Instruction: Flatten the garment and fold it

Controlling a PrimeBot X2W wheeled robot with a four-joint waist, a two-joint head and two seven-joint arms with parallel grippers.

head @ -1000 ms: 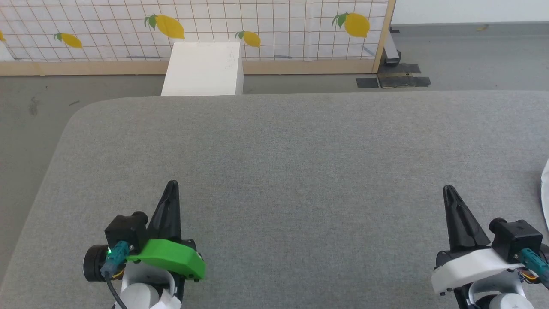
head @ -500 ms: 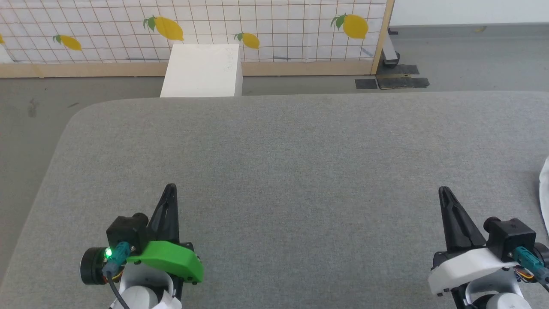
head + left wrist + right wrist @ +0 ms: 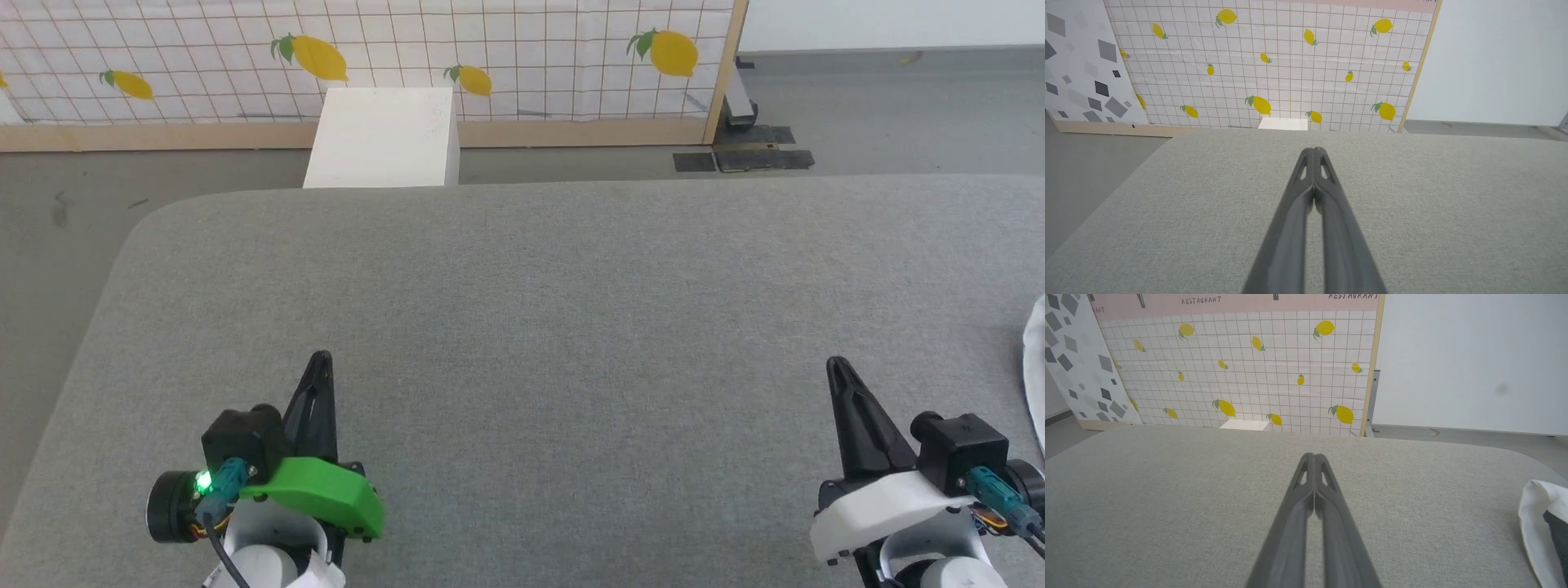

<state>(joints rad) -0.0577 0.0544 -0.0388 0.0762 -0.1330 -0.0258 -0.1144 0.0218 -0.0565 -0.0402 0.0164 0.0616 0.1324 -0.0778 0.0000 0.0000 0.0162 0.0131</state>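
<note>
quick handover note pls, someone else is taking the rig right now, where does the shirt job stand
Grippers: the left gripper is shut and empty over the near left of the grey table; the right gripper is shut and empty over the near right.
Things: the shirt lies at the table's right side, to the right of the right gripper and apart from its fingers. The picture's edge cuts most of it off.
Done: nothing to see; the shirt is neither flattened nor folded.
Left: bring the shirt to the middle, probably with the nearer right gripper, then spread it flat and fold it.
</note>
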